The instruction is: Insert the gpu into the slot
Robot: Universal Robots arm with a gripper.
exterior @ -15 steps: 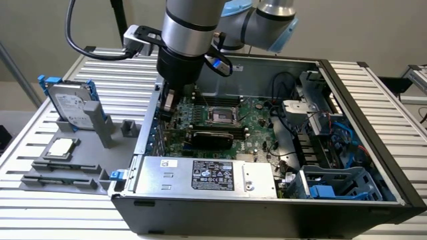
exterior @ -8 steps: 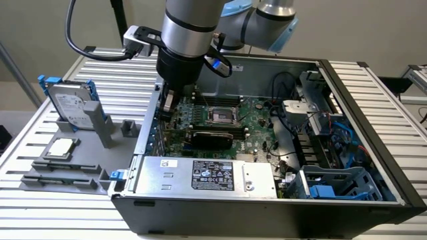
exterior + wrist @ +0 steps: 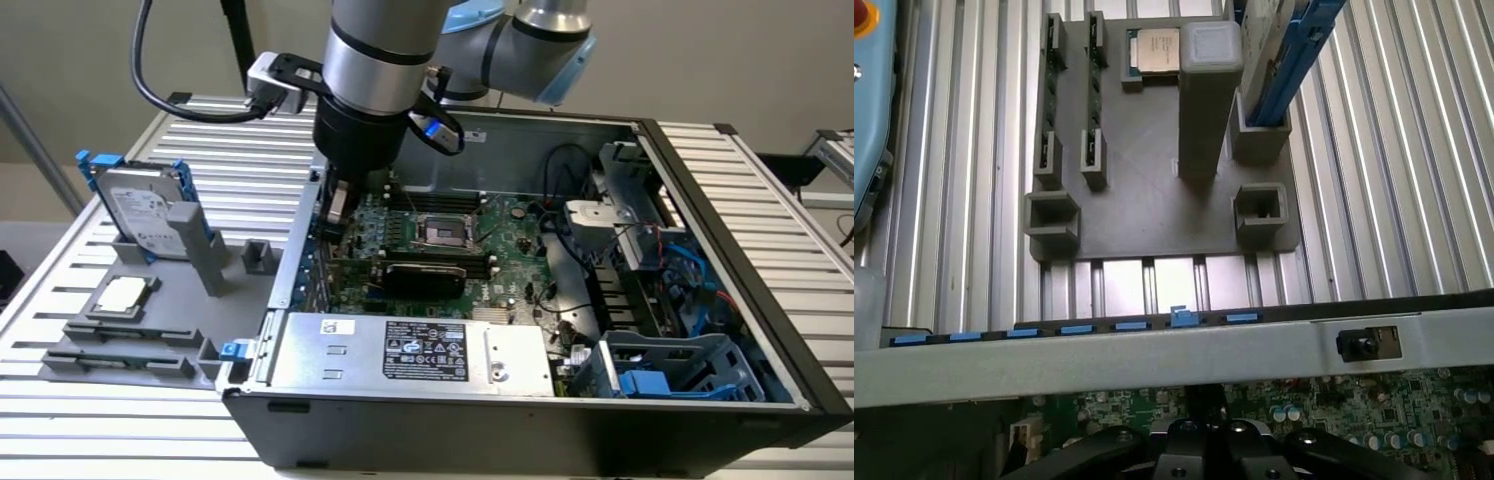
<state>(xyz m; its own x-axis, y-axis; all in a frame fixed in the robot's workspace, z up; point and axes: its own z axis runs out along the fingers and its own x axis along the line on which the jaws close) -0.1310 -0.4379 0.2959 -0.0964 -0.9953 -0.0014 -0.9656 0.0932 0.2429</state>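
The gpu (image 3: 420, 272), a flat black card, lies across the green motherboard (image 3: 514, 225) inside the open computer case, just behind the silver power-supply box. The slot is hidden under the card. My gripper (image 3: 335, 207) hangs shut and empty over the board's edge by the case wall at the exterior view's left, behind and to the left of the gpu and apart from it. In the wrist view the gripper (image 3: 1204, 440) hangs above the motherboard (image 3: 1334, 400), close to the grey case wall (image 3: 1154, 355).
The silver power-supply box (image 3: 414, 350) fills the left part of the case's front. The CPU socket (image 3: 447, 232) sits behind the gpu, and cables (image 3: 574, 260) and a blue drive cage (image 3: 667, 370) crowd the right. Outside, a grey fixture (image 3: 1154, 200) holds a hard drive (image 3: 140, 210) and a CPU chip (image 3: 123, 295).
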